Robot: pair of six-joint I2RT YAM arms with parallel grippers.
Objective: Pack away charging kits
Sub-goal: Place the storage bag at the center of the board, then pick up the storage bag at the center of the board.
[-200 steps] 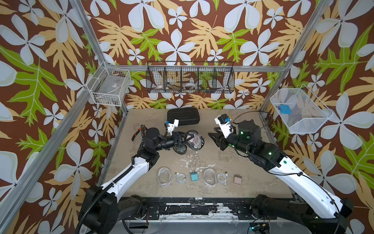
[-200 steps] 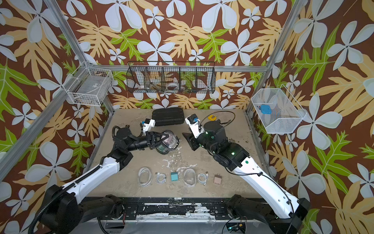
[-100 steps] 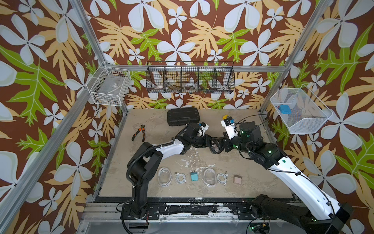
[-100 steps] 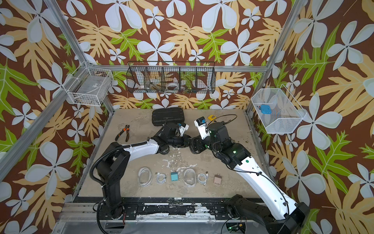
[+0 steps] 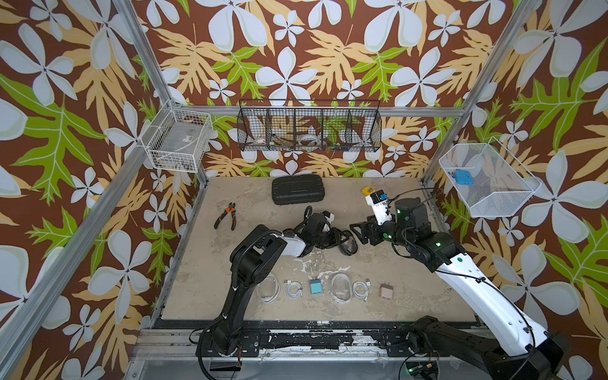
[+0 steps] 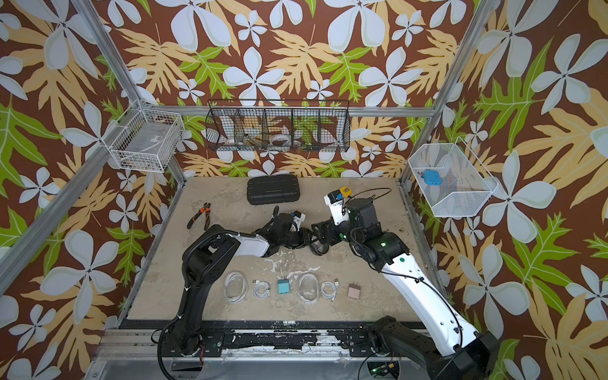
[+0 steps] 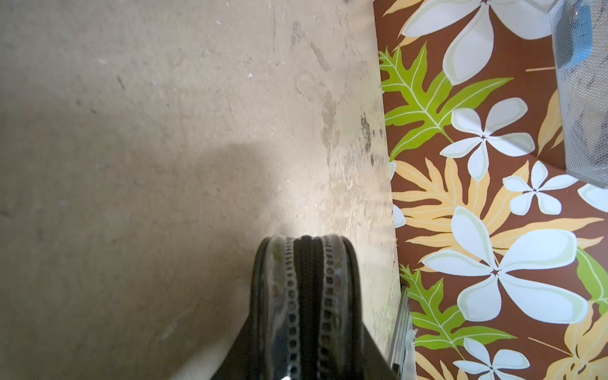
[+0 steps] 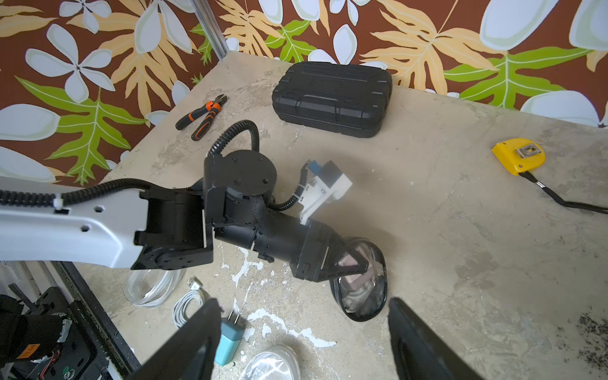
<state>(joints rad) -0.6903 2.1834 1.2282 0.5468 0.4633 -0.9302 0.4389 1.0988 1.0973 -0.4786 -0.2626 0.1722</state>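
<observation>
The worn beige tabletop (image 5: 204, 279) fills the lower middle of both top views. At its far edge, upper centre, lies a large black ribbed rectangular case (image 5: 297, 190).

In the centre of the frame the left gripper (image 5: 339, 238) is clamped on a black-rimmed oval zip case (image 5: 348, 242), which stands on edge. The right wrist view shows a pinkish block behind its clear face. The right gripper (image 5: 359, 230) sits just right of that case, jaws spread wide and empty.

Orange-handled pliers (image 5: 227, 215) lie left of centre.

A row of 6 loose pieces runs along the lower centre. A clear oval case (image 5: 268, 289) is at its left end and another clear oval case (image 5: 340, 288) is 4th. Right of each case is a small coiled white cable (image 5: 292, 290), the other coiled white cable (image 5: 360, 289) being 5th. A teal cube wall plug (image 5: 316, 287) sits 3rd and a dusty-pink cube wall plug (image 5: 386, 291) ends the row at right.
</observation>
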